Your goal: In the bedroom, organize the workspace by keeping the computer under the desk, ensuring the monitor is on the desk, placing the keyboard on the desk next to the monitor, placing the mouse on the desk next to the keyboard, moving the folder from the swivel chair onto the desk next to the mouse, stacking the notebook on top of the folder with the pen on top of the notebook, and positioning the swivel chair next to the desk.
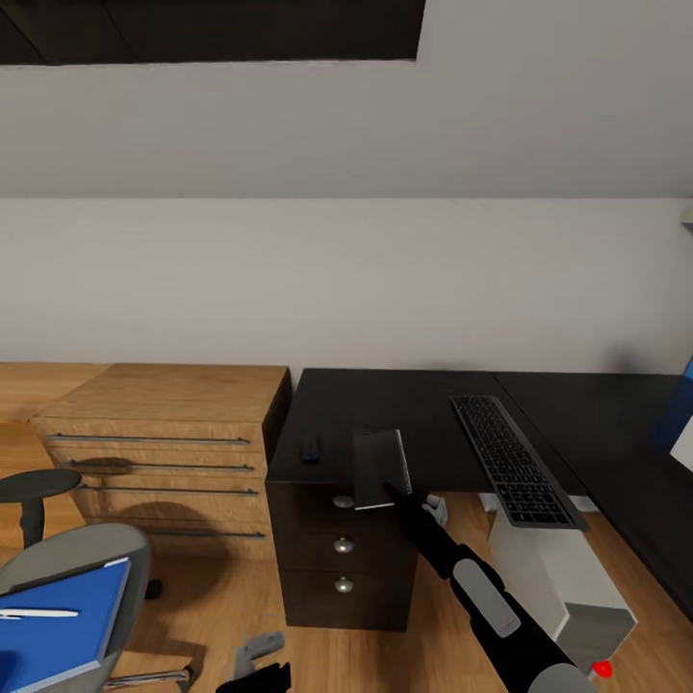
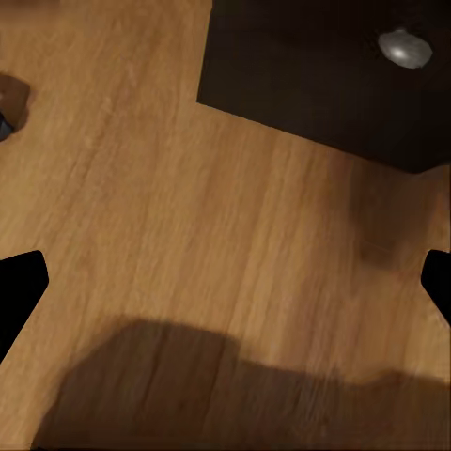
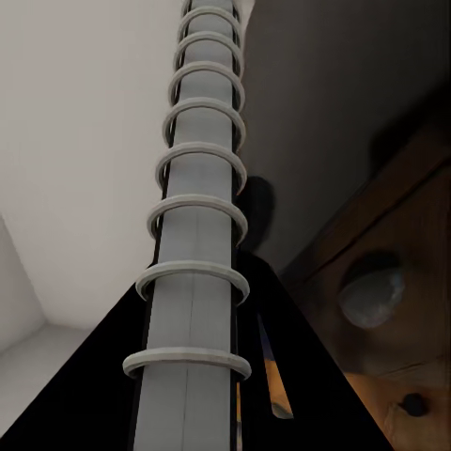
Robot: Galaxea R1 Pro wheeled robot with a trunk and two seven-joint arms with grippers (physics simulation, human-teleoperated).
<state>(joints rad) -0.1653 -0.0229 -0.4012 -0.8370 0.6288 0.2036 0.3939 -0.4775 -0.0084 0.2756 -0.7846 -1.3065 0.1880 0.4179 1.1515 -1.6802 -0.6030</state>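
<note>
My right gripper (image 1: 397, 493) is shut on the notebook (image 1: 380, 467), a dark grey book held at the front edge of the black desk (image 1: 414, 404). Its pale spiral binding (image 3: 193, 235) runs close past the camera in the right wrist view. The small dark mouse (image 1: 310, 448) lies on the desk just left of the notebook. To the notebook's right lies the keyboard (image 1: 515, 462). The grey computer (image 1: 563, 577) stands under the desk. At lower left, the swivel chair (image 1: 72, 558) carries the blue folder (image 1: 58, 630) and a white pen (image 1: 38, 612). My left gripper (image 1: 258, 659) (image 2: 225, 282) hangs open over the floor.
A black drawer unit (image 1: 342, 558) with silver knobs stands under the desk's left end, its corner (image 2: 319, 66) near my left gripper. A light-wood chest of drawers (image 1: 164, 443) stands to its left. The small round black pad by the chair is its armrest. Something blue (image 1: 679, 414) shows at the right edge.
</note>
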